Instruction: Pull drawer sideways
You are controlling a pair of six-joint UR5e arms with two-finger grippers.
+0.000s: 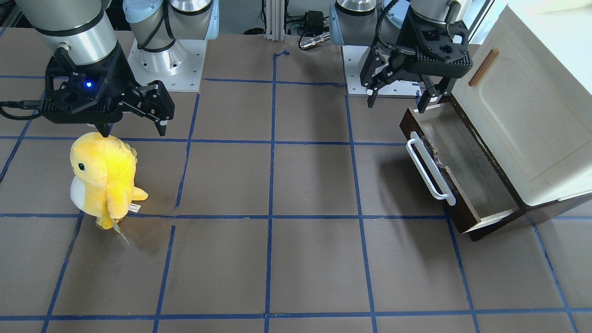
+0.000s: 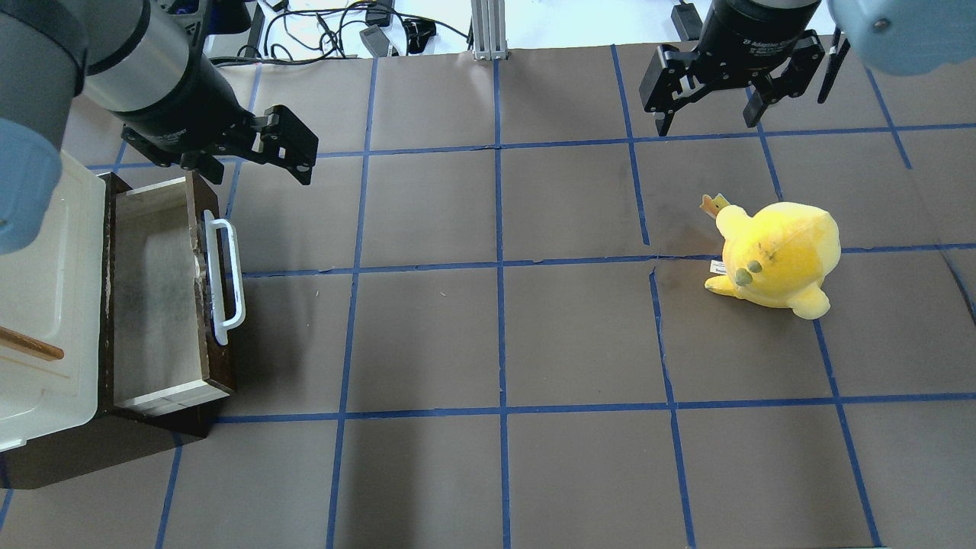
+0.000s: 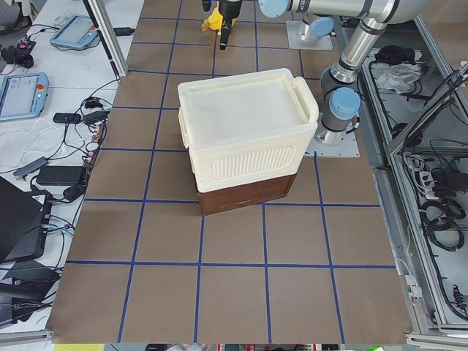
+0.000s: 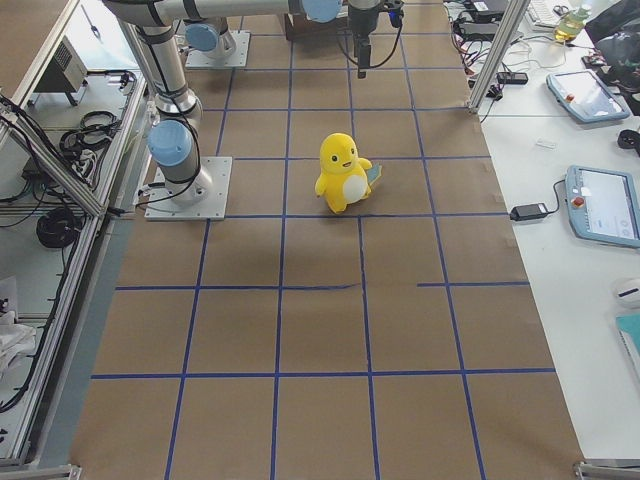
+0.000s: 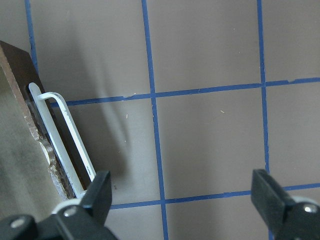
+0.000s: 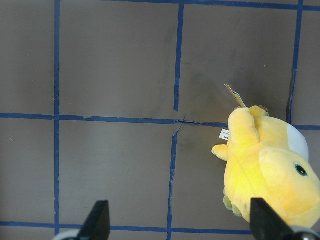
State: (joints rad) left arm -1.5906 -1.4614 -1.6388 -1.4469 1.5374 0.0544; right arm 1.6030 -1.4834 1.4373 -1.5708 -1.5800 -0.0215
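The dark brown drawer [image 1: 467, 171] stands pulled out from under the cream cabinet [image 1: 532, 125], its pale inside showing. Its white bar handle [image 1: 430, 169] faces the table's middle. The drawer [image 2: 156, 290] and handle [image 2: 226, 282] also show at the overhead view's left. My left gripper [image 1: 396, 105] is open and empty, raised above the drawer's end nearest the robot base, apart from the handle. In the left wrist view the handle [image 5: 67, 145] lies by the left fingertip of the gripper [image 5: 182, 192]. My right gripper [image 2: 706, 126] is open and empty, far from the drawer.
A yellow plush toy [image 1: 104, 178] stands on the table below my right gripper [image 1: 134, 132]; it also shows in the right wrist view [image 6: 270, 170]. The cabinet door bears a small wooden handle [image 1: 483, 67]. Blue tape lines grid the brown table.
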